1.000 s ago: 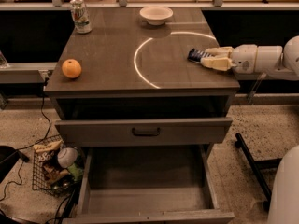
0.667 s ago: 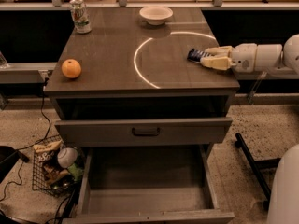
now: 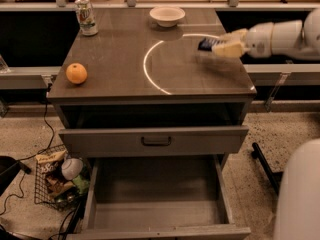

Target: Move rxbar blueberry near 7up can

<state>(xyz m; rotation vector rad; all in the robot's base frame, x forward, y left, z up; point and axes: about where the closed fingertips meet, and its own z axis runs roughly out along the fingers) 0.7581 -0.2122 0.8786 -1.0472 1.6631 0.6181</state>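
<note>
The rxbar blueberry [image 3: 205, 45], a dark blue flat bar, sticks out to the left of my gripper [image 3: 225, 47] at the right side of the table top. The gripper is shut on it and holds it a little above the surface, with a blurred shadow beneath. The arm comes in from the right edge. The 7up can [image 3: 86, 16], silvery with green markings, stands upright at the far left corner of the table, well apart from the bar.
A white bowl [image 3: 167, 15] sits at the back centre. An orange [image 3: 76, 73] lies near the left front edge. A bright arc of light crosses the table top [image 3: 115, 64]. The bottom drawer [image 3: 155, 204] is pulled open. A wire basket [image 3: 56, 181] stands on the floor at left.
My gripper has risen off the table top with the blue bar in it. The can, bowl and orange have not moved.
</note>
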